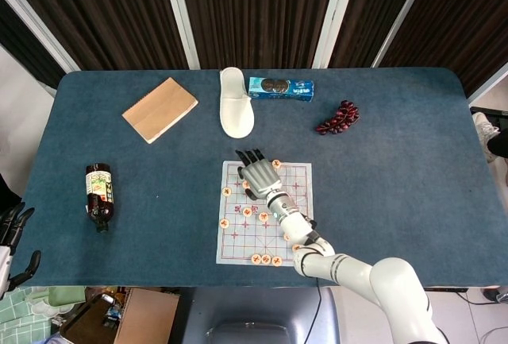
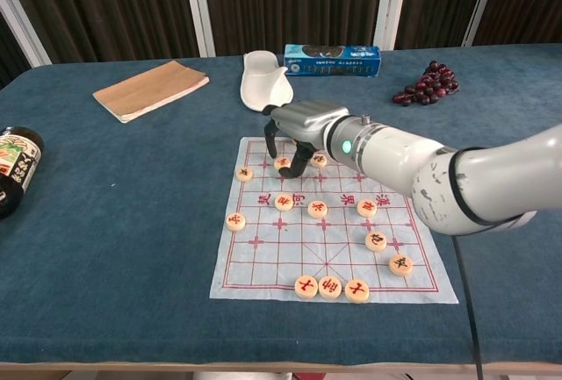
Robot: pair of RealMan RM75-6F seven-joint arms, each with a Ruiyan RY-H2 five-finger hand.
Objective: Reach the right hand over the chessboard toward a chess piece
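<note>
A white paper chessboard (image 1: 238,237) (image 2: 290,248) lies on the blue table with several round wooden pieces on it. My right hand (image 1: 258,174) (image 2: 296,127) hovers over the board's far left corner, palm down, fingers apart and curved downward. Its fingertips (image 2: 286,170) hang just above a piece (image 2: 283,163) in the second row; I cannot tell if they touch it. Nothing sits in the hand. Another piece (image 1: 275,163) shows just right of the hand at the far edge. My left hand (image 1: 13,234) hangs off the table's left side, fingers apart and empty.
Behind the board lie a white slipper (image 1: 236,111) (image 2: 265,82), a blue biscuit box (image 1: 281,87) (image 2: 332,60) and dark grapes (image 1: 339,117) (image 2: 428,83). A brown notebook (image 1: 159,109) (image 2: 149,89) and a bottle (image 1: 98,195) (image 2: 13,165) lie to the left.
</note>
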